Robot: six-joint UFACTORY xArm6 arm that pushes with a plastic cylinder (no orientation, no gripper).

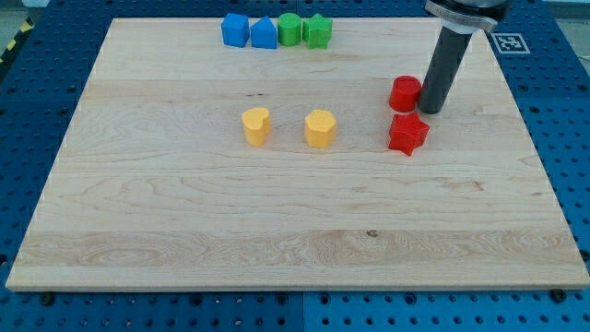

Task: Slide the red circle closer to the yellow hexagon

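The red circle (404,93) sits at the right of the wooden board (184,231). My tip (432,110) stands right against its right side. The yellow hexagon (320,128) lies to the left of the red circle and a little lower, near the board's middle. A red star (407,134) lies just below the red circle and below-left of my tip.
A yellow heart (255,125) sits left of the hexagon. Along the view's top edge stand a blue block (235,29), a blue house-shaped block (264,33), a green circle (289,29) and a green block (317,30) in a row.
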